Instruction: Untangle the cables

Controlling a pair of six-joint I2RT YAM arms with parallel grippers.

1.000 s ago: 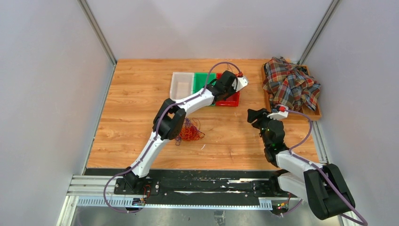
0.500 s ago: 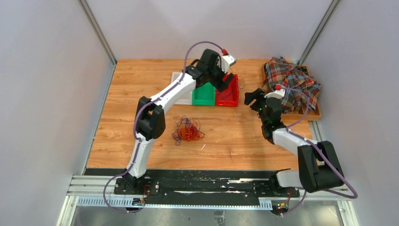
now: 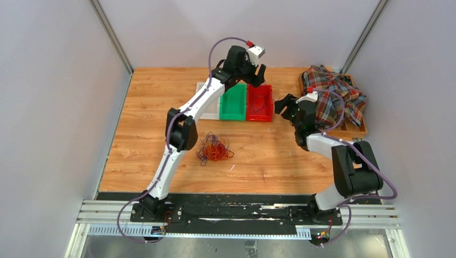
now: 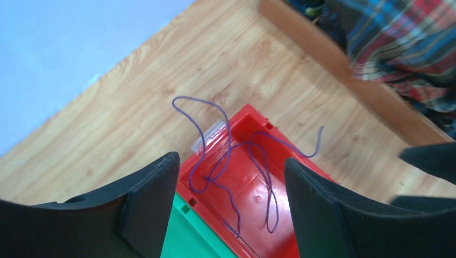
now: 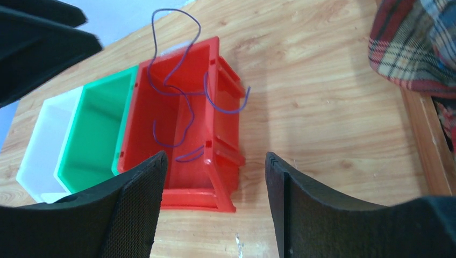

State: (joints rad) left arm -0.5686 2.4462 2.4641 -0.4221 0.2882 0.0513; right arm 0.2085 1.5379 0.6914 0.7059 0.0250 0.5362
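One purple cable lies loose in the red bin, a loop hanging over the far rim and an end over the right rim; the right wrist view also shows this cable. The other cables, a red, orange and purple tangle, sit on the table near the left arm's elbow. My left gripper hovers above the red bin's far end, open and empty. My right gripper stands open and empty just right of the bin, facing it.
A green bin and a white bin stand in a row left of the red one. A wooden tray heaped with plaid cloth fills the back right corner. Grey walls enclose three sides of the table.
My left gripper opened, left the purple cable in the red bin, and rose toward the back. My right arm stretched forward and left, up to the bin's right side, opening wider.
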